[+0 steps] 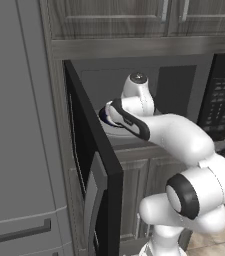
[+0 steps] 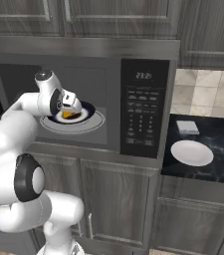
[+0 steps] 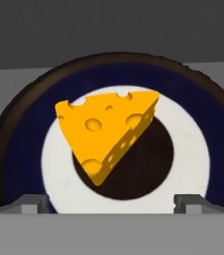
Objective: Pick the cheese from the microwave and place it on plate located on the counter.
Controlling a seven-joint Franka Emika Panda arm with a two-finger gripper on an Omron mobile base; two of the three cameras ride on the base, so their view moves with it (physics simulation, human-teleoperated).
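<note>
The cheese (image 3: 108,132), a yellow-orange wedge with holes, lies on a dark-blue-rimmed plate (image 3: 193,149) with a white ring around a dark centre, inside the microwave (image 2: 14,79). In the right base view the cheese (image 2: 67,116) shows as an orange spot just under my hand. My gripper (image 3: 112,204) hangs directly above it, open, with its fingertips (image 3: 34,203) wide apart and nothing between them. The all-white plate (image 2: 192,152) sits on the black counter (image 2: 223,134) to the right of the microwave.
The microwave's black door (image 1: 91,165) stands open to the left, close beside my arm. The glass turntable (image 2: 94,125) carries the blue-rimmed plate. The keypad panel (image 2: 142,114) separates the cavity from the counter. A small white box (image 2: 187,127) lies behind the white plate.
</note>
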